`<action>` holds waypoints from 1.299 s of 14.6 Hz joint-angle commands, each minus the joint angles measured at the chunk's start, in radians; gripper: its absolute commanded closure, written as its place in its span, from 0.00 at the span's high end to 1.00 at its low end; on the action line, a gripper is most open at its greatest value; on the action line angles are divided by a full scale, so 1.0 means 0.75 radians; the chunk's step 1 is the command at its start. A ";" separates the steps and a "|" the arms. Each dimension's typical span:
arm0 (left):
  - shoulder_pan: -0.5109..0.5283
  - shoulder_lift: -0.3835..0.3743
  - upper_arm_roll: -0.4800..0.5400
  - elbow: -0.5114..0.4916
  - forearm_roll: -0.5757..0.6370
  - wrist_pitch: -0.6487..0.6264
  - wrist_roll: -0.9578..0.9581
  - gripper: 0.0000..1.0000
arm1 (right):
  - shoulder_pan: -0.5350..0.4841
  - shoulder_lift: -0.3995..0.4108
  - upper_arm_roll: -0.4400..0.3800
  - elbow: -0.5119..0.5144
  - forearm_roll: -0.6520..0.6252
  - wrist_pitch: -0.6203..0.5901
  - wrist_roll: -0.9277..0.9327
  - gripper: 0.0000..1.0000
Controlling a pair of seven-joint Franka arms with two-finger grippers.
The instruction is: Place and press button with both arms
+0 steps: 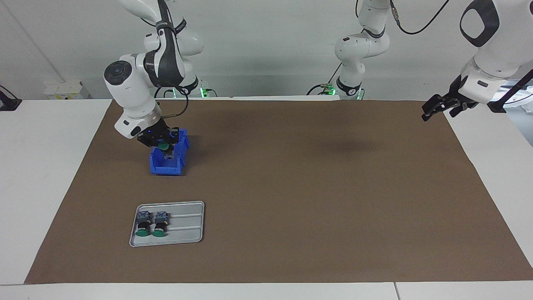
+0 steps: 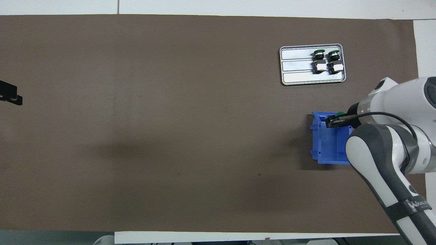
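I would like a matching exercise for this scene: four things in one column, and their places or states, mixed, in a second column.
Things:
1. blue bin
2. metal tray
3. right tool
4. left tool

Places or states:
A. open, waiting at the edge of the brown mat
B. holds two green buttons lying side by side
C. shut on a green button
D. under the held button, nearer to the robots than the tray

Pairs: 1-D, 2-B, 3-C, 4-A

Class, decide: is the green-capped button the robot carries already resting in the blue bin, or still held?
Held. The right gripper is shut on the button, hanging over the blue bin; whether it touches the bin's floor cannot be told.
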 commanded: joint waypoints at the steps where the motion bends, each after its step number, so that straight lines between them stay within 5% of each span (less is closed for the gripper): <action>1: 0.010 -0.023 -0.008 -0.013 0.016 -0.006 -0.008 1.00 | -0.038 -0.020 0.018 -0.089 0.016 0.087 -0.032 0.00; 13: -0.002 -0.025 -0.008 -0.017 0.016 -0.019 0.008 1.00 | -0.089 0.011 0.018 -0.239 0.014 0.257 -0.104 0.00; 19: -0.002 -0.025 -0.012 -0.015 0.016 -0.011 0.008 1.00 | -0.075 0.009 0.020 -0.243 0.014 0.260 -0.083 0.10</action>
